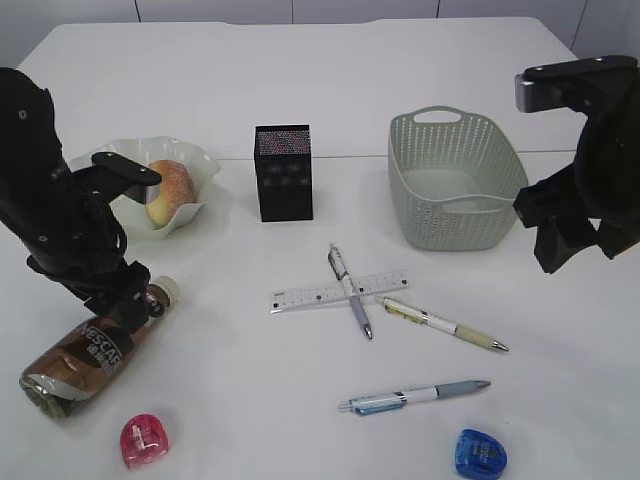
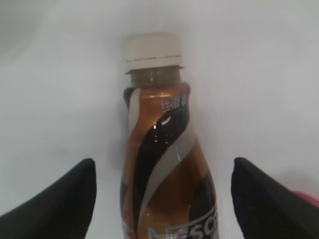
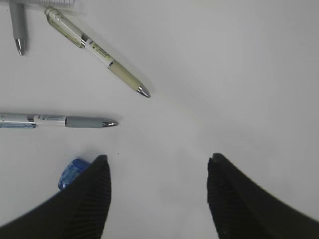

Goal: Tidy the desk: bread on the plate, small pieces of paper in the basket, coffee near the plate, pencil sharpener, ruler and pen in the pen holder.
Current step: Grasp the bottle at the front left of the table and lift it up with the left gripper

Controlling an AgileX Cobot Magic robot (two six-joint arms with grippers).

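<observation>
Left gripper spread wide astride lying coffee bottle, right gripper spread, empty, above tabletop

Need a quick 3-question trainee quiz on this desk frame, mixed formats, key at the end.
1. True or false: the bread lies on the plate.
2. How does the coffee bottle lie? A) upright beside the pen holder B) on its side near the left gripper C) inside the basket
3. Fill in: the ruler has a ___ lying across it.

Key:
1. True.
2. B; the open jaws flank the bottle in the left wrist view.
3. Pen.
</observation>
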